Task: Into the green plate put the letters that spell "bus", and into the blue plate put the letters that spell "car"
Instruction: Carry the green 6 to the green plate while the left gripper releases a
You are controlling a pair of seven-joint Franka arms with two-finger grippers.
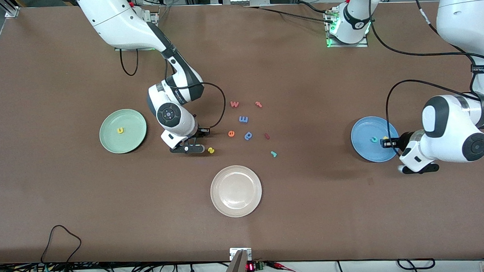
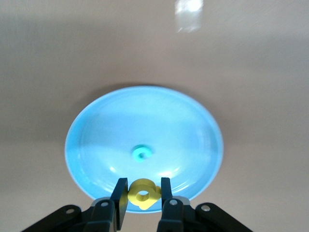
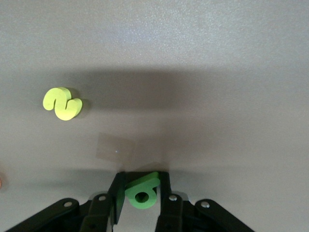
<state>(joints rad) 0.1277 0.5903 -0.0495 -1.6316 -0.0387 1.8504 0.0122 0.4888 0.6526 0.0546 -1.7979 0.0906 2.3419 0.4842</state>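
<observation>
Cream-white plate (image 1: 236, 191) lay nearest, unused. Right gripper (image 3: 141, 193) pinched the green b (image 3: 142, 192) at the surface beside the yellow s (image 1: 211, 150); left gripper (image 2: 143, 193) pinched the yellow a (image 2: 143, 193) over the blue plate (image 1: 363, 148). Such foam letters seemed light and soft, best gripped by their side edges.

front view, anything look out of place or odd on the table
Nothing stands out. The loose letters lie flat and scattered mid-table, the u sits in the green plate and the c in the blue plate. The cream plate holds nothing. All three plates sit level and undamaged.
</observation>
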